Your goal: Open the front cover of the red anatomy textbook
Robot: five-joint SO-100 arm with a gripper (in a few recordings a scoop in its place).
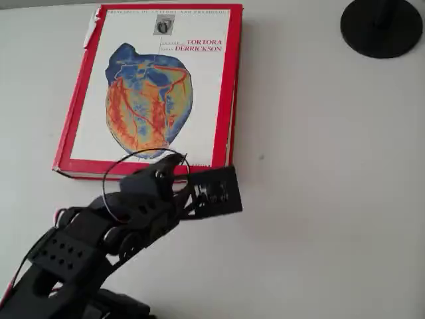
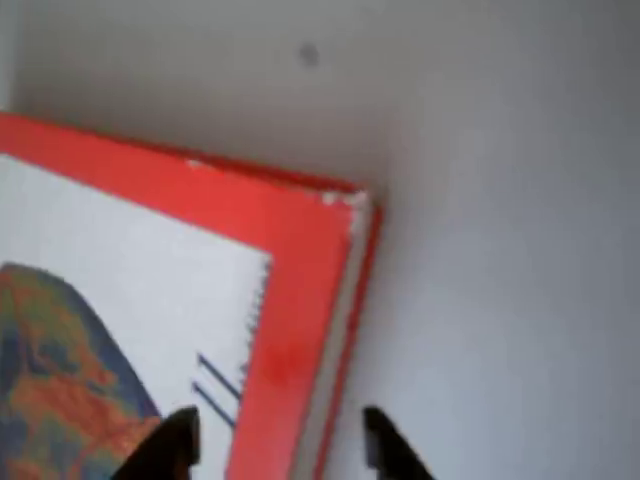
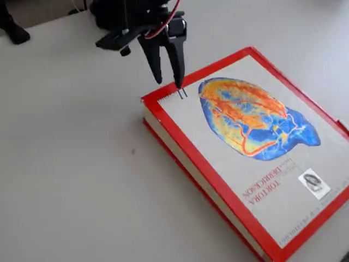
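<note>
A corner of the red anatomy textbook (image 2: 290, 290) lay closed on the white tabletop (image 2: 500, 200), its front cover (image 2: 130, 240) flat. The gripper (image 2: 280, 440) hung spread, two dark fingertips (image 2: 180, 432) straddling the book's red edge.

Work surface: a plain white table (image 1: 332, 199) taking up almost the whole frame in the overhead view and the fixed view.
Surface finish: matte, uniform, without pattern or seams.
Surface mark: one small dark speck (image 1: 261, 158) right of centre in the overhead view; also at upper centre of the wrist view.
Upper right, overhead view: a black round disc (image 1: 381, 26) resting on the table, cut by the top edge of the frame.
Upper left, fixed view: a brownish strip beyond the table edge.
Lighting: soft and even; shadows are faint and diffuse.
</note>
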